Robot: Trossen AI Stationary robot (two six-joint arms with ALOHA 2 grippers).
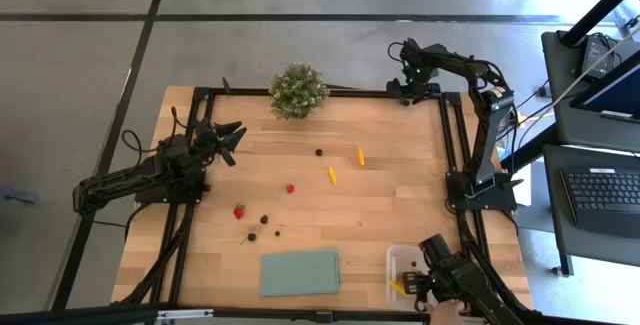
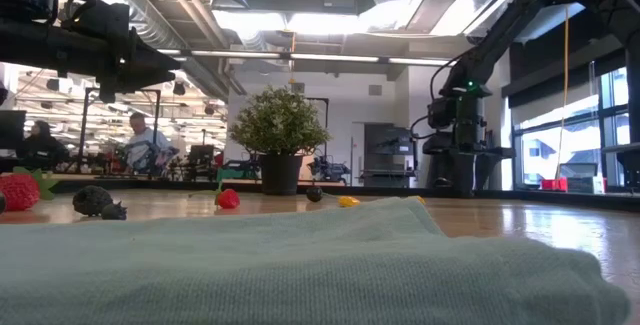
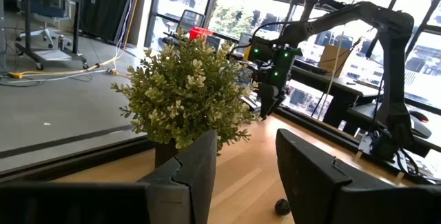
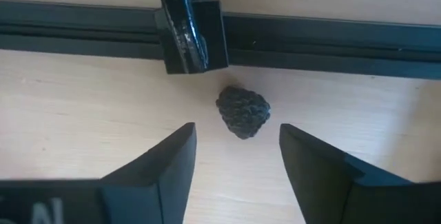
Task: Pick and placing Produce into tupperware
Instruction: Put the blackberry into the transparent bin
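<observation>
1. High view: the right gripper is at the far edge of the table, against the black frame rail. The left gripper waits at the left side. The tupperware stands at the near right corner, well apart from both, with a yellow piece inside. A strawberry, five loose berries and two yellow-orange pieces lie mid-table, and a green sheet lies near.
2. Low view: the sheet fills the near ground. The strawberry lies at far left and a potted plant stands behind.
3. Left wrist view: the left gripper's fingers stand apart with nothing between them, facing the plant.
4. Right wrist view: the right gripper's fingers are spread. A dark berry lies on the wood between the tips, touching neither, just before the rail
</observation>
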